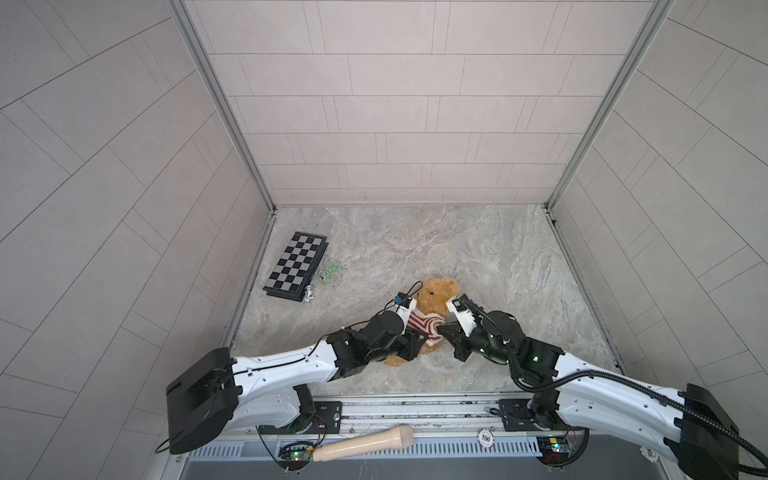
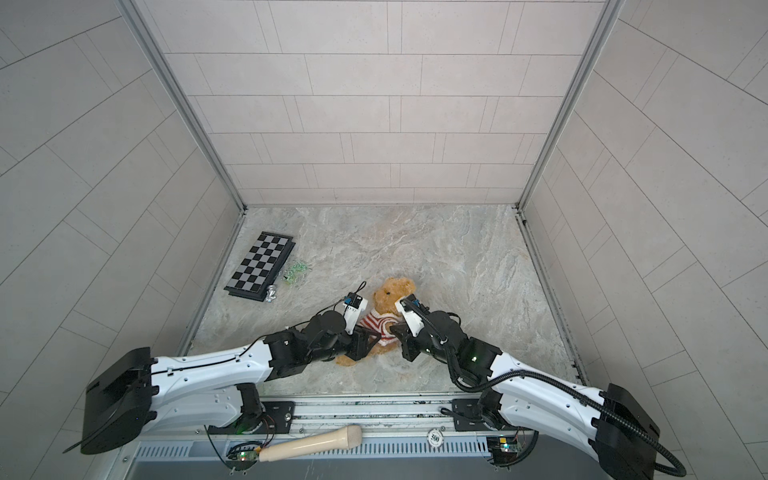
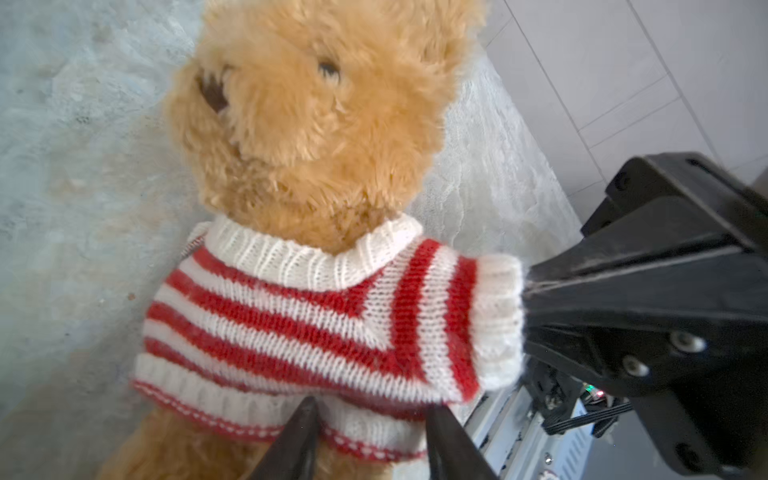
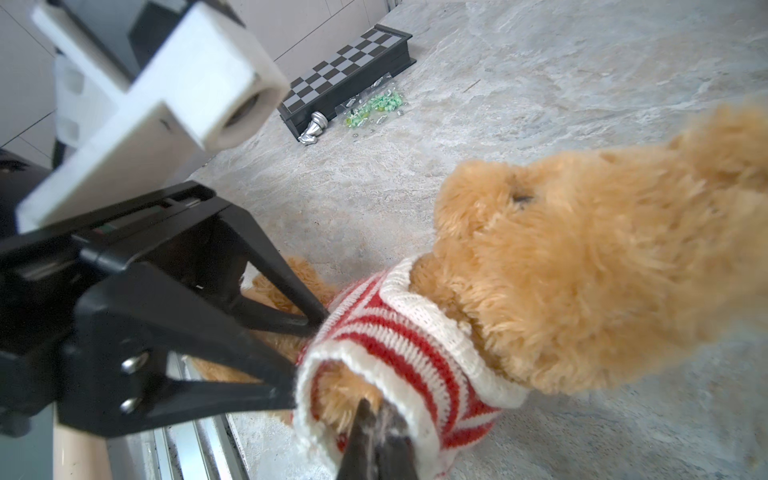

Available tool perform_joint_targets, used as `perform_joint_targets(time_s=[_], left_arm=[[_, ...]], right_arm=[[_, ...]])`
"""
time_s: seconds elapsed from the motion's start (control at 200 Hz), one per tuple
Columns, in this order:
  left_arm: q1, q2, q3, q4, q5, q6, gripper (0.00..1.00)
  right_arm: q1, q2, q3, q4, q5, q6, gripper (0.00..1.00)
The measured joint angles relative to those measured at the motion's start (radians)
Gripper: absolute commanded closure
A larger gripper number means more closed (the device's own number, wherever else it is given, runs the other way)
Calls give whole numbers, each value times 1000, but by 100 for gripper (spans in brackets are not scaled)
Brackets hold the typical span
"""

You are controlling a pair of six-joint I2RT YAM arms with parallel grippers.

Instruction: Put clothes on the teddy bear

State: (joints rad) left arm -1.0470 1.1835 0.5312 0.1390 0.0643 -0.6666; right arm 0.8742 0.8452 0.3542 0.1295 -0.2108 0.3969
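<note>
- The teddy bear (image 1: pixel 436 296) lies near the front middle of the counter (image 1: pixel 478 257), between the two arms. The red-and-white striped sweater (image 1: pixel 424 326) is already over its head and covers the torso.
- It looks light, soft and squashy, with long plush that would slip out of a shallow pinch. The knit is stretchy and likely to snag or ride up. My pick for a hold is the ribbed hem or a cuff for the garment, and a paw or limb for the bear, not loose fur.
- Its long axis runs from the front rail toward the far wall, leaning slightly right. The head is at the far end and the legs point toward the rail. The muzzle faces up and toward the chessboard (image 1: pixel 296 266) side.
- Left gripper (image 3: pixel 374 419): jaws parted, their tips against the lower hem and gripping nothing.
- Right gripper (image 4: pixel 376 428): jaws closed at the mouth of one sleeve. I cannot tell whether they pinch paw fur or cuff.
- The chessboard lies well apart, by the left wall.
</note>
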Motion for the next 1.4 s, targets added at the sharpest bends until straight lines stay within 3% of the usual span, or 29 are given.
perform_joint_targets(time_s=[0.17, 0.526, 0.676, 1.021, 1.236, 1.397], left_arm=[[9, 34, 1, 33, 8, -11, 100], [39, 36, -18, 79, 26, -37, 100], [47, 36, -34, 92, 31, -42, 100], [47, 53, -42, 135, 66, -56, 100], [47, 61, -42, 147, 80, -59, 100], [47, 81, -42, 163, 88, -59, 100]], right_arm=[[0, -14, -4, 16, -54, -2, 100], [0, -124, -22, -32, -81, -24, 100], [0, -129, -21, -69, -50, -35, 81], [10, -94, 50, -179, 3, -102, 59], [16, -68, 56, -186, 24, -109, 58], [16, -40, 63, -173, 38, -105, 77]])
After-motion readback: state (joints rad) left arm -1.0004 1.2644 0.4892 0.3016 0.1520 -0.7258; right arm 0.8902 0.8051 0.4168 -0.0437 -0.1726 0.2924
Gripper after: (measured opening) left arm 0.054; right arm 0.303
